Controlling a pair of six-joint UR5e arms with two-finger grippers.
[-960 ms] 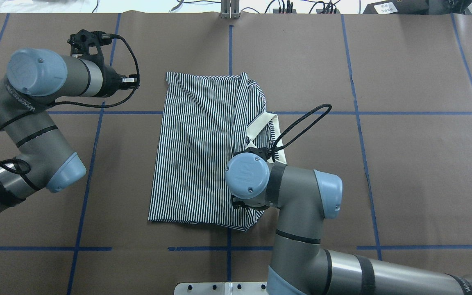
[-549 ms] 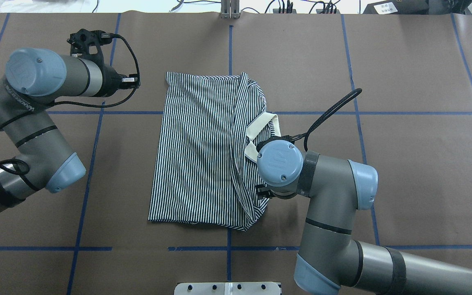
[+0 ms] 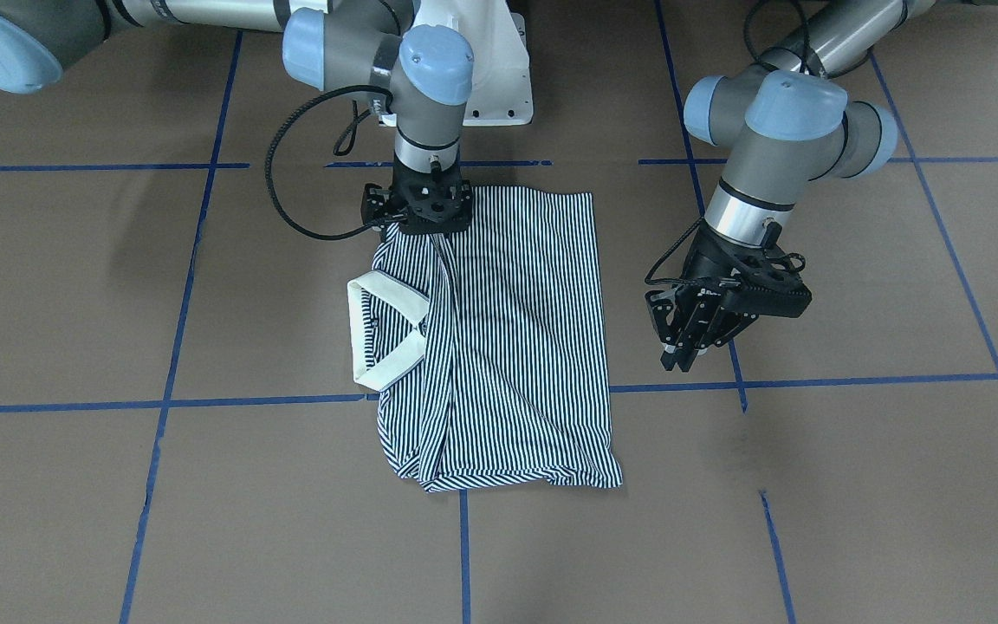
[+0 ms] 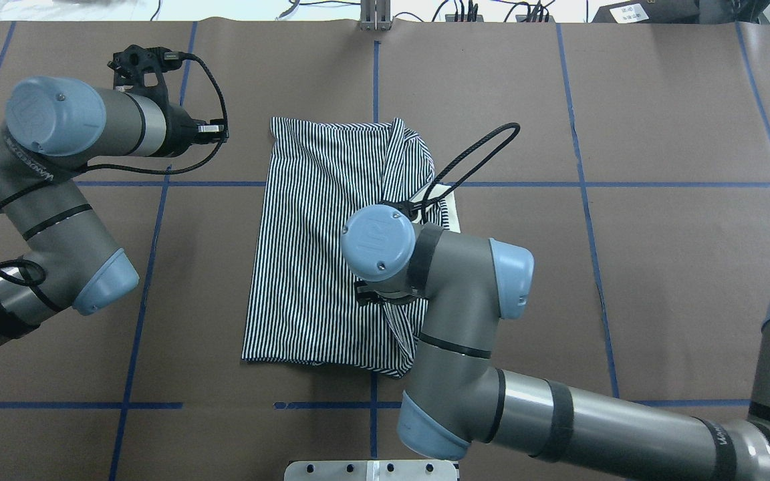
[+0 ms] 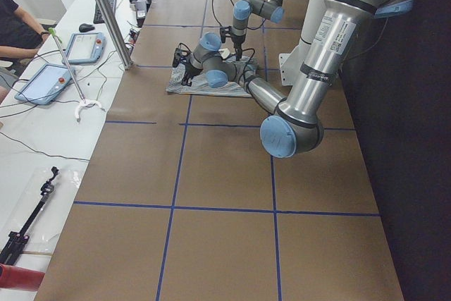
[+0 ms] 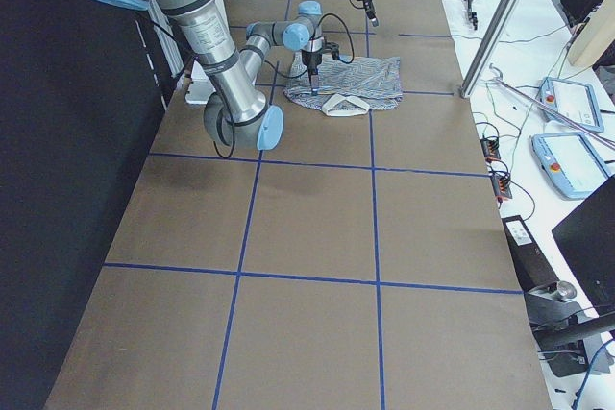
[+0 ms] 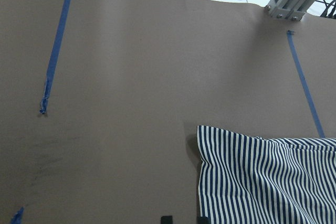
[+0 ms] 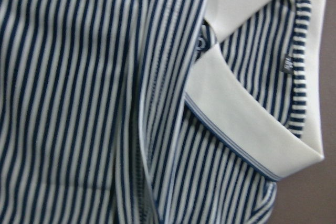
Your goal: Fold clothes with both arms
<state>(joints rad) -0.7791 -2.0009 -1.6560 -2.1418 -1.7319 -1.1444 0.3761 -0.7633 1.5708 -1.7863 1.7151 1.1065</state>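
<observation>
Swinging back leftward in the overhead view, the right arm (image 4: 425, 267) now hangs over the striped shirt (image 3: 516, 347), which lies mid-frame on the brown counter (image 3: 854, 485). The right gripper (image 3: 417, 212) meets the cloth's upper edge in the front view; I cannot tell whether its fingers pinch. The left gripper (image 3: 677, 362) hovers right of the shirt, fingers slightly apart.

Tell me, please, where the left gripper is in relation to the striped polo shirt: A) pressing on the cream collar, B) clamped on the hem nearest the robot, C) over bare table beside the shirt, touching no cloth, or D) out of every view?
C: in the front-facing view the left gripper hangs over the brown table cover with a clear gap between it and the striped polo shirt.
</observation>
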